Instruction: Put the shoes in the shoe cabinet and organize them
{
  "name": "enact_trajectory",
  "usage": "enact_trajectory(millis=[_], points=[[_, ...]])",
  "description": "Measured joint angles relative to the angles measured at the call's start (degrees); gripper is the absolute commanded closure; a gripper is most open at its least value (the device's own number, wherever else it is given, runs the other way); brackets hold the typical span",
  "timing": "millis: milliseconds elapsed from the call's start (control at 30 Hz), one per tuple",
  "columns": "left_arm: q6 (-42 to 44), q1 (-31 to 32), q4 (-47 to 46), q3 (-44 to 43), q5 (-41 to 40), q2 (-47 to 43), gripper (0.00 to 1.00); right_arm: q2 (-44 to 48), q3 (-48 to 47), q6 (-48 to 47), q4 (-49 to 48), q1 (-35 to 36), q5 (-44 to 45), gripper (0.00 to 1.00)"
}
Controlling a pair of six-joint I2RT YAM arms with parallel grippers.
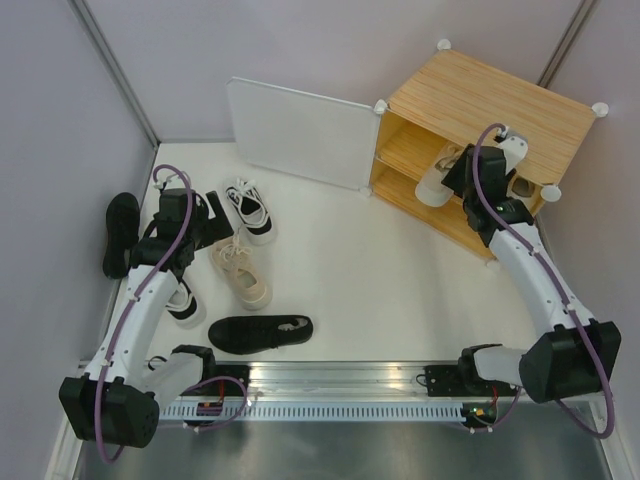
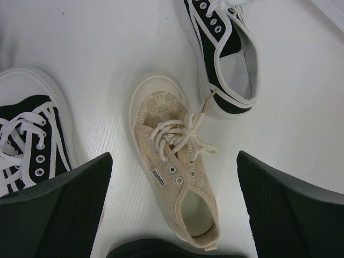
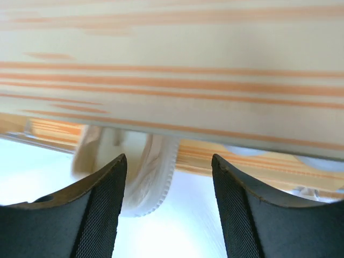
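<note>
Hovering above the loose shoes on the table (image 1: 400, 285): left gripper (image 2: 173, 158), spread to its widest, holding nothing.

- Cream shoe (image 2: 161, 123) lies straight below it, centred in the gap between the two fingers. The sole is down and the laces are up.
- Its long axis runs across the line joining the fingers, slightly skewed, with the toe on the far side of the gripper and the heel on the near side. My judgement: a plain descent would close the fingers on the shoe's two flanks at midfoot, with little or no wrist turn.
- Crowding: a black-trimmed shoe (image 2: 226, 59) lies beyond one finger, and its heel touches or nearly touches the cream laces. A black shoe (image 2: 161, 250) sits just off the cream heel. One finger may nudge a neighbour on the way down.

Right gripper (image 3: 167, 161) is up at the mouth of the shoe cabinet (image 1: 490, 95), under its wood-grain top. Its fingers are parted and pinch nothing that I can see. A white shoe (image 3: 153, 183) rests on the shelf just past its fingertips.

The left arm is far nearer the shoes not yet shelved. The cabinet stands well off from it, on the right arm's side.
</note>
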State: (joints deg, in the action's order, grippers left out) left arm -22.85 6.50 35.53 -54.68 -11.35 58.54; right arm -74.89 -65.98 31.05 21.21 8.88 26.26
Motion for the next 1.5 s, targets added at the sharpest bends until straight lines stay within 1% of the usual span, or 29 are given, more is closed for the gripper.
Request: enact_trajectory(millis=[100, 267, 333, 400, 533, 733, 867, 967, 1067, 1167, 1200, 1267, 1300, 1367, 1400, 1467, 1500], points=[[0.0, 0.0, -0.1, 0.2, 0.1, 0.0, 0.01, 4.9, 1.1, -1.2, -2.7, -0.2, -2.5, 0.25], [0.0, 0.0, -0.1, 0.3, 0.8, 0.0, 0.01, 12.9, 5.2, -1.9, -7.7, -0.2, -6.9, 0.14], [0.0, 0.0, -0.1, 0.3, 1.0, 0.0, 0.01, 14.6, 7.2, -2.1, -9.2, 0.5, -7.4, 0.1], [0.0, 0.0, -0.1, 0.3, 1.0, 0.0, 0.01, 15.1, 9.1, -2.1, -10.5, 1.9, -6.9, 0.08], [0.0, 0.0, -0.1, 0.3, 1.2, 0.0, 0.01, 13.0, 11.6, -1.9, -11.6, 6.4, -3.3, 0.02], [0.0, 0.0, -0.1, 0.3, 1.2, 0.0, 0.01, 7.2, 12.0, 0.0, -11.8, 15.0, 7.7, 0.02], [0.0, 0.0, -0.1, 0.4, 1.2, 0.0, 0.01, 3.2, 11.9, 1.7, -12.7, 16.0, 13.9, 0.02], [0.0, 0.0, -0.1, 0.4, 1.2, 0.0, 0.01, -0.7, 11.3, 2.3, -12.9, 16.0, 17.3, 0.04], [0.0, 0.0, -0.1, 0.5, 1.3, 0.0, 0.01, -4.0, 10.2, 2.3, -13.3, 16.0, 18.9, 0.09], [0.0, 0.0, -0.1, 0.5, 1.4, 0.0, 0.01, -6.4, 8.8, 2.0, -13.9, 16.1, 19.8, 0.21], [0.0, 0.0, -0.1, 0.5, 1.4, 0.0, 0.01, -6.8, 8.4, 1.9, -14.0, 16.1, 20.1, 0.28], [0.0, 0.0, -0.1, 0.5, 1.4, 0.0, 0.01, -7.3, 7.7, 1.4, -13.9, 16.2, 20.6, 0.36], [0.0, 0.0, -0.1, 0.5, 1.4, 0.0, 0.01, -7.5, 7.5, 1.2, -13.9, 16.2, 20.8, 0.45], [0.0, 0.0, -0.1, 0.5, 1.4, 0.0, 0.01, -7.5, 7.1, 0.6, -13.9, 16.2, 21.2, 0.56], [0.0, 0.0, -0.1, 0.5, 1.5, 0.0, 0.01, -7.5, 6.9, 0.3, -13.9, 16.2, 21.4, 0.66], [0.0, 0.0, -0.1, 0.5, 1.5, 0.0, 0.01, -7.5, 6.4, -0.3, -13.9, 16.1, 21.8, 0.76], [0.0, 0.0, -0.1, 0.5, 1.5, 0.0, 0.01, -7.5, 6.1, -0.7, -13.9, 16.1, 21.9, 0.83]])
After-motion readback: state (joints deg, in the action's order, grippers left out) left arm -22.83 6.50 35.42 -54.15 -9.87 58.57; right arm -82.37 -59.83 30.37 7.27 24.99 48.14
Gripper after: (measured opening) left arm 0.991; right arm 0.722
